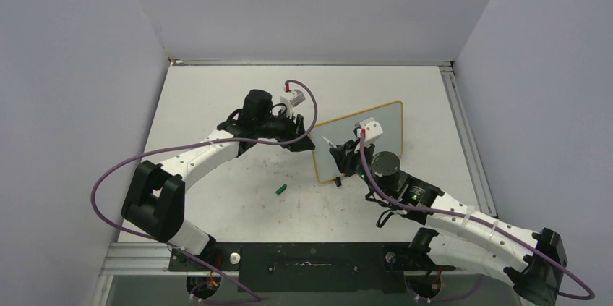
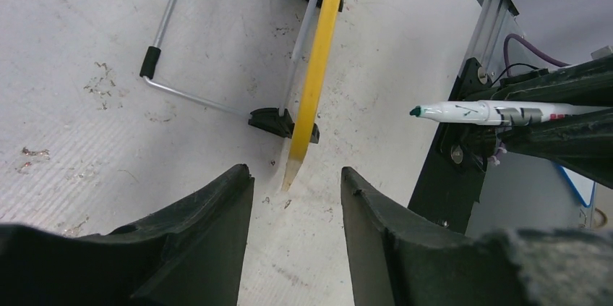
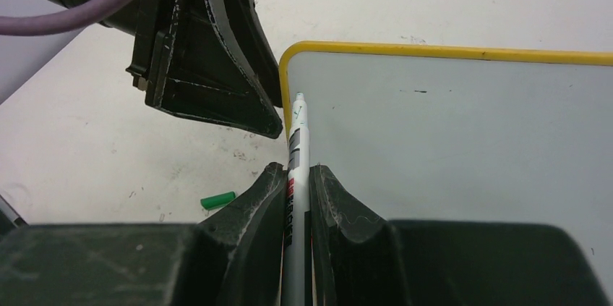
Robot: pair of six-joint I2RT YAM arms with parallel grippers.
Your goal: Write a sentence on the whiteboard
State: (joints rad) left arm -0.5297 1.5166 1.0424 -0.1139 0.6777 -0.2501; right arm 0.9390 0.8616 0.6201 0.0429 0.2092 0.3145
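The whiteboard (image 1: 389, 134) stands tilted on the tabletop (image 1: 217, 92), a little right of the middle, and its white face is turned toward the right arm. It has a thin yellow rim. The left wrist view shows it from the edge, with a black foot (image 2: 278, 121) and a wire stand (image 2: 195, 95) behind it. The left end effector (image 2: 294, 183) is about half open and holds nothing. It sits at the left edge of the board, and the upper corner of the yellow rim lines up with the gap between its two fingers, just ahead of the fingertips. I see no contact there. The right end effector (image 3: 298, 170) is closed firmly on a marker (image 3: 298, 132), a white pen with a printed label, gripped around the middle of its body. The marker points toward the upper left corner of the board. In the left wrist view its teal tip is near the face but apart from it. On the white face there is one tiny dark mark near the top. A small green cap (image 1: 280, 189) lies on the tabletop between the two arms, well apart from the board.
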